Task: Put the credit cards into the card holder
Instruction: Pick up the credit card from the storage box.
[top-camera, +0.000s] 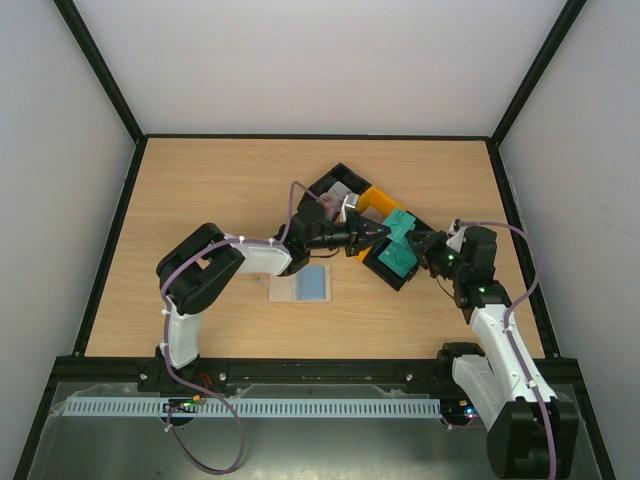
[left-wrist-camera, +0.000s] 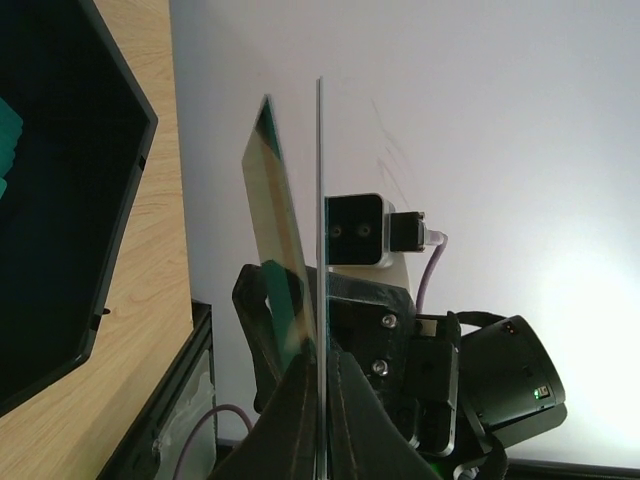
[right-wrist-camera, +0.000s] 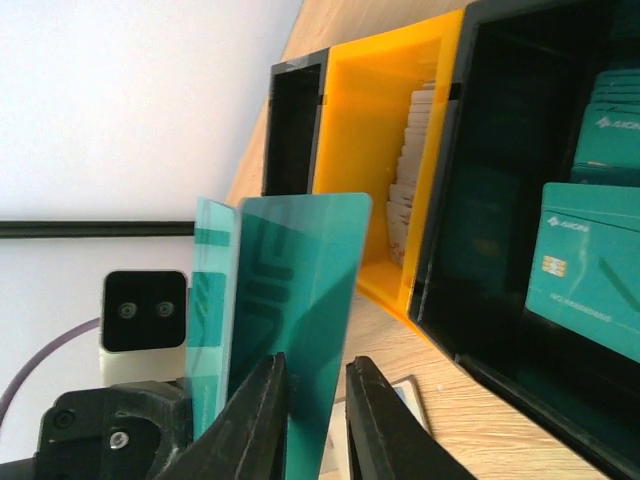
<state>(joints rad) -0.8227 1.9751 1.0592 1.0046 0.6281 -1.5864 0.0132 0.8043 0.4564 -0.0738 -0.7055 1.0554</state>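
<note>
Left pincer (left-wrist-camera: 321, 385): jaws fully closed, clamped on the base of the teal credit cards (right-wrist-camera: 300, 280), which stand upright on edge in the air by the bins. Two cards show, fanning apart toward the top; I cannot confirm that both sit in the pinch. Right pincer (right-wrist-camera: 315, 370): jaws narrow, straddling the lower edge of the nearer card. I cannot tell whether the pads touch it. Handling, my judgement: light, thin, stiff with a little spring, and the faces are glossy, so the two will likely slide on each other. Best to take one by its flat faces near a short edge, leaving the far end free for a pocket. Card holder (top-camera: 299, 285) lies open and flat on the table (top-camera: 200, 200), well apart from the cards, beside the left forearm. Beyond: black bin (right-wrist-camera: 445, 230) holding more teal cards, and orange bin (right-wrist-camera: 360, 150) holding a pale stack.
</note>
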